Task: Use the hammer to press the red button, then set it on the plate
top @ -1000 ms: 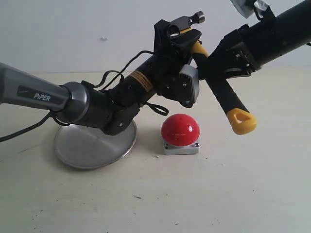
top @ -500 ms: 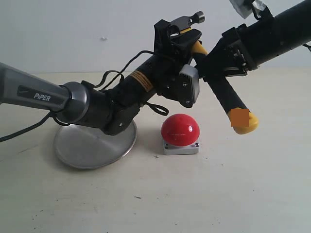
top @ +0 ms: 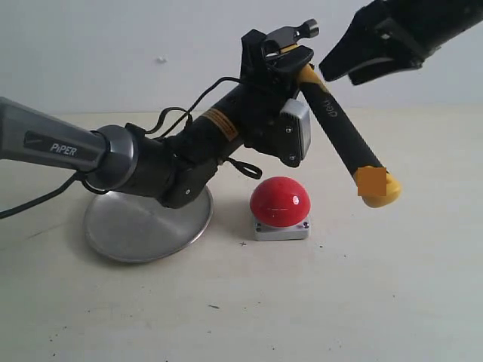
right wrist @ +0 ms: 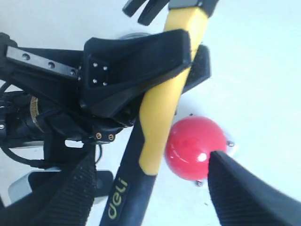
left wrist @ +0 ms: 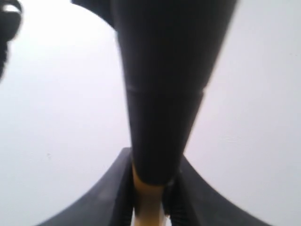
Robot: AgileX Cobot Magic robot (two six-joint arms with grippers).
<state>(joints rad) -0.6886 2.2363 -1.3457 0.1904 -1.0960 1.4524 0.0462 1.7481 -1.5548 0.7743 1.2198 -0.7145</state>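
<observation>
**A:** Where the left gripper (top: 278,59) brings its fingers (left wrist: 123,188) together, what sits between them?

**B:** The hammer (top: 336,124), clamped on the yellow neck just under the dark head (top: 296,31). In the left wrist view, two black fingers press the pale shaft from both sides.

**A:** And the right gripper (top: 339,68)?

**B:** Its pads (right wrist: 66,193) stand wide apart and hold nothing. In the exterior view it hangs above the handle, clear of it, to the right of the left gripper.

**A:** How does the hammer lie?

**B:** It is tilted, head uppermost, with the handle sloping down to the right. The yellow tip (top: 381,192) is in the air, to the right of the red button (top: 280,200) and a little above it.

**A:** Touching it?

**B:** No, they are apart. The button rests on its grey base (top: 281,229) on the pale table (top: 339,302), below the left gripper.

**A:** And the plate (top: 136,226)?

**B:** It lies flat on the table, just left of the button. The left arm (top: 68,147) crosses above it.
</observation>
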